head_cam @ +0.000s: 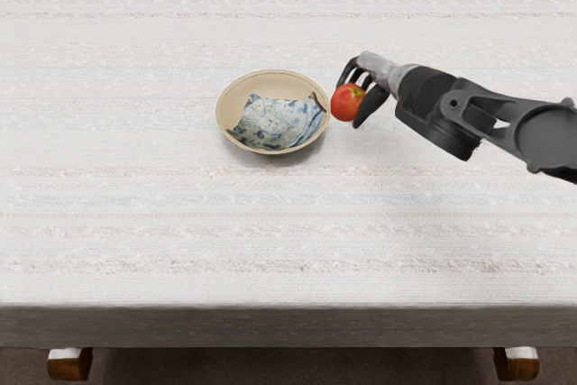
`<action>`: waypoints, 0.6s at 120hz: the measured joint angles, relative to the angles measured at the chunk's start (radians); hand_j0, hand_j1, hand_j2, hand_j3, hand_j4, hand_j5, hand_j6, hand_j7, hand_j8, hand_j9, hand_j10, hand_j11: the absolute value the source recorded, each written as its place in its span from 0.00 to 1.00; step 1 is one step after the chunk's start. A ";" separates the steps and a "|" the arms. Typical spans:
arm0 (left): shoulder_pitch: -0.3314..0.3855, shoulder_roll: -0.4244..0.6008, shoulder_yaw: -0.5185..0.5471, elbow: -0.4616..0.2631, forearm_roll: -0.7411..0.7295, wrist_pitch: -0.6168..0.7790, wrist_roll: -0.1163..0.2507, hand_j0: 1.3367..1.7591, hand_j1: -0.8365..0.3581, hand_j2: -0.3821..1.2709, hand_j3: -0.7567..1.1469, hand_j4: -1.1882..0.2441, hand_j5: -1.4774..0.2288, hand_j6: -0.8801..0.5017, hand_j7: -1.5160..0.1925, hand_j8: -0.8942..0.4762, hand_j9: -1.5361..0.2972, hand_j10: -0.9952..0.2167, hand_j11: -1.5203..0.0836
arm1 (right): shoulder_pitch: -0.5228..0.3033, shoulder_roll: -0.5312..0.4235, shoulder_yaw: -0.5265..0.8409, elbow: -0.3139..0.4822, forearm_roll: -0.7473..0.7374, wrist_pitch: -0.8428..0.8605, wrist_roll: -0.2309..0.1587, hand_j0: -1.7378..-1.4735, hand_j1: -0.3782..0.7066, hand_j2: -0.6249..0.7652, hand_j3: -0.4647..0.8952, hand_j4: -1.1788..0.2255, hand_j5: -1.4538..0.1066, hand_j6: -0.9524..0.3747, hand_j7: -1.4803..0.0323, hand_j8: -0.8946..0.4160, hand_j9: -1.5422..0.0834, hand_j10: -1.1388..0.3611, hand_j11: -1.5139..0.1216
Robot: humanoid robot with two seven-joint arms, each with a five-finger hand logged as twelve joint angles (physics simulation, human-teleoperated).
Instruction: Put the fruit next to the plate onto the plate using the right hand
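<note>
A red apple (345, 101) sits just right of the plate, close to its rim. The plate (239, 99) is a tan round dish with a blue-and-white patterned square centre, in the middle of the table. My right hand (359, 95) comes in from the right edge and its dark fingers (370, 107) curl around the apple from above and from the right side. Whether the apple rests on the table or is lifted off it, I cannot tell. The left arm does not show.
The pale cloth-covered table (270, 241) fills the view, with its front edge near the bottom. My right forearm (487, 123) stretches across the right side of the table.
</note>
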 joint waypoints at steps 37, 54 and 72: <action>0.000 0.000 0.000 0.000 0.000 0.000 0.000 0.76 0.99 0.23 0.40 0.83 0.87 0.64 0.89 0.65 0.84 0.82 0.95 | 0.000 0.080 0.015 -0.103 -0.007 -0.001 0.176 0.33 0.64 0.72 0.34 0.54 0.18 0.49 0.27 0.36 0.25 0.23 0.23; 0.000 0.000 0.000 0.000 0.000 0.000 0.000 0.76 0.99 0.23 0.40 0.83 0.87 0.64 0.89 0.65 0.84 0.82 0.95 | -0.001 0.153 0.014 -0.224 -0.006 -0.004 0.256 0.33 0.64 0.72 0.34 0.54 0.17 0.49 0.27 0.36 0.25 0.23 0.22; 0.000 0.000 0.000 0.000 0.000 0.000 0.000 0.76 0.99 0.23 0.40 0.83 0.87 0.64 0.89 0.65 0.84 0.82 0.95 | -0.018 0.240 0.014 -0.368 -0.008 -0.008 0.341 0.32 0.64 0.75 0.34 0.53 0.16 0.50 0.26 0.37 0.23 0.23 0.21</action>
